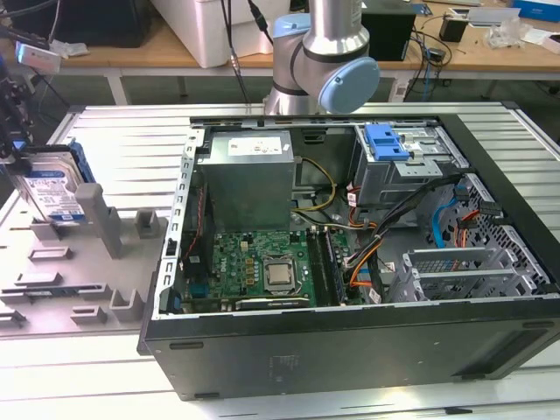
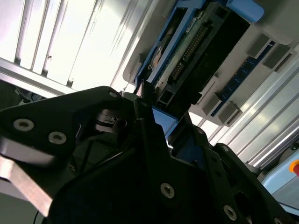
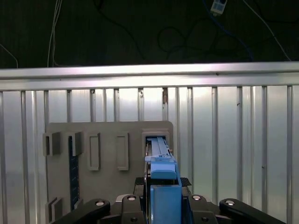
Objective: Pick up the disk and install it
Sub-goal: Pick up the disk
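The disk point(image 1: 51, 191) is a silver drive with a white-and-blue label and a blue frame. It stands on edge in a slot of the grey holder point(image 1: 109, 232) at the exterior view's left. My gripper point(image 1: 19, 144) is over the disk's upper end. In the first wrist view the disk's blue edge point(image 3: 164, 186) lies between the two black fingers point(image 3: 140, 201), which sit tight against it, and its far end is in the holder's slot point(image 3: 156, 135). The second wrist view has the disk's circuit-board side point(image 2: 187, 60) and a finger point(image 2: 142, 109) against the blue frame. The gripper is shut on the disk.
An open computer case point(image 1: 350, 354) lies on the ribbed metal table point(image 1: 131, 131), to the exterior view's right of the holder. Inside are a grey power supply box point(image 1: 249, 171), a motherboard point(image 1: 262, 267), cables and a drive cage with a blue bracket point(image 1: 388, 140). The arm's base point(image 1: 324, 52) stands behind.
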`<state>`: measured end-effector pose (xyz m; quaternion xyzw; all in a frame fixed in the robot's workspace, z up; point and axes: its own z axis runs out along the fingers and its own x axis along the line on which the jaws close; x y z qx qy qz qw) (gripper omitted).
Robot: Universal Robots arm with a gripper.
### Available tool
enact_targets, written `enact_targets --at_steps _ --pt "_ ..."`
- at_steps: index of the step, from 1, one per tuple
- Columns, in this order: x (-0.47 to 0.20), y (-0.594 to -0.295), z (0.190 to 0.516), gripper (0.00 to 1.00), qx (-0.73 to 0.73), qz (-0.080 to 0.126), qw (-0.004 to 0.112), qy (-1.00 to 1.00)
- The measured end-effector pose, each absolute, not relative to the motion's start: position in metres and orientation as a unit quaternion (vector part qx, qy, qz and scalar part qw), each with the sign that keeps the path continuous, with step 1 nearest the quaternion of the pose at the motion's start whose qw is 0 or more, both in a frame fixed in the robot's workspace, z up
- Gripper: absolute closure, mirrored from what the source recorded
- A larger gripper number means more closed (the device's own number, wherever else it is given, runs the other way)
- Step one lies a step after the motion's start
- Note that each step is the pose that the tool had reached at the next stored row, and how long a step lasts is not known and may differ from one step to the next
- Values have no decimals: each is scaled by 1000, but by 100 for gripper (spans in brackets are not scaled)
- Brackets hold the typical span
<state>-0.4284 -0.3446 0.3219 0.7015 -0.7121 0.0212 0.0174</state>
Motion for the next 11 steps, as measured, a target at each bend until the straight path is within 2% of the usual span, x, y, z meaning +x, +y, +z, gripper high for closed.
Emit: enact_targets --at_steps 11 --pt "-428 -345 335 64 701 23 19 -712"
